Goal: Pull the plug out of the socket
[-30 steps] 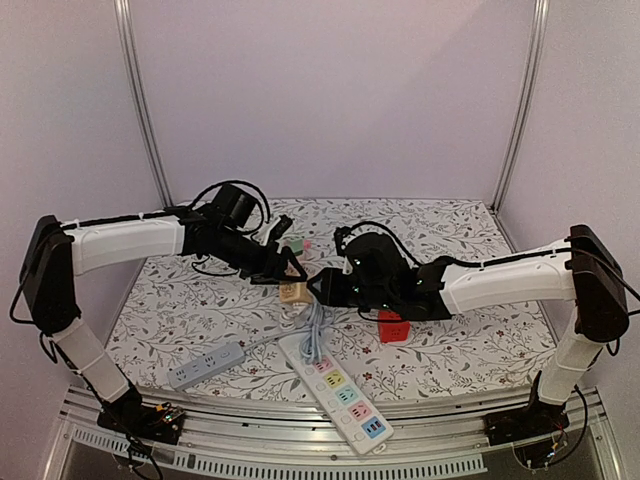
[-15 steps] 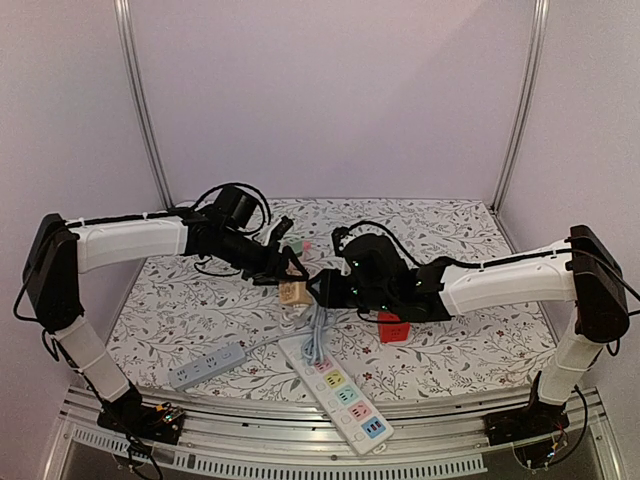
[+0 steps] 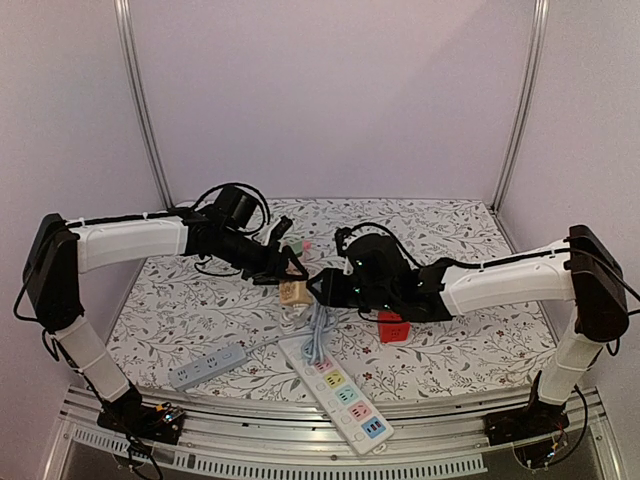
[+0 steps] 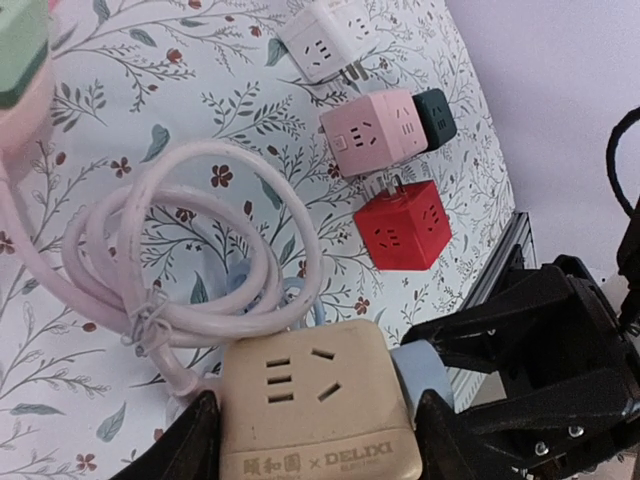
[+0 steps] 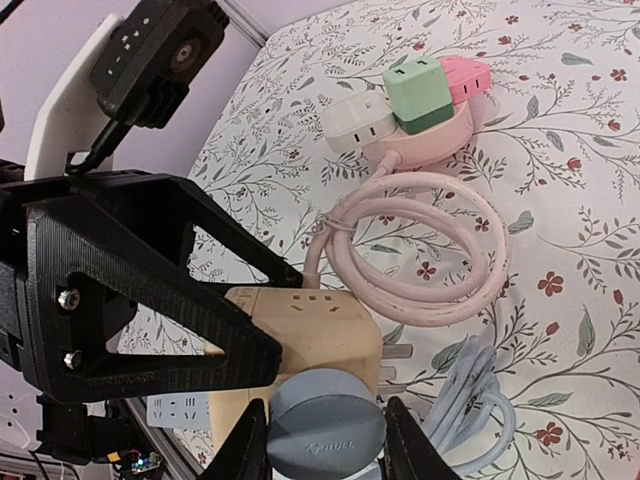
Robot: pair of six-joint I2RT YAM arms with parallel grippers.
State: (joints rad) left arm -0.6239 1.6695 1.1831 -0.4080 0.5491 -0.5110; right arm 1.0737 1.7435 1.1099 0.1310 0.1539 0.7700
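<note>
You are looking at two arms meeting over the middle of a flower-patterned table (image 3: 455, 228). In the top view the beige socket cube (image 3: 293, 291) is hanging at the frame's centre. The left gripper (image 3: 284, 268) is reaching it from the upper left, and the right gripper (image 3: 322, 286) is reaching it from the right.

In the left wrist view the cube is filling the bottom centre. Two dark fingers (image 4: 192, 445) are flanking it and appear to be pressing its opposite sides. In the right wrist view the grey plug (image 5: 325, 430) is sitting at the bottom centre, between fingers (image 5: 403, 442) that are pinching its round body. It looks seated against the cube.

The move is turning on one line. The plug is sticking out of the cube's face on the picture-right side in the top view, so its long axis is running left to right between the two grippers. The right arm is the nearer one to the plug. A straight pull toward picture right, with the cube braced, looks like what you are needing.

Counting things: there is one beige cube and one grey plug. There are two power strips at the bottom, a grey strip (image 3: 207, 365) and a white strip (image 3: 342, 392). Four loose blocks are showing in the left wrist view: white (image 4: 325, 35), pink (image 4: 372, 132), dark green (image 4: 436, 117) and red (image 4: 402, 225). There are two cable coils, pink (image 5: 415, 250) and pale blue (image 5: 470, 425).
</note>
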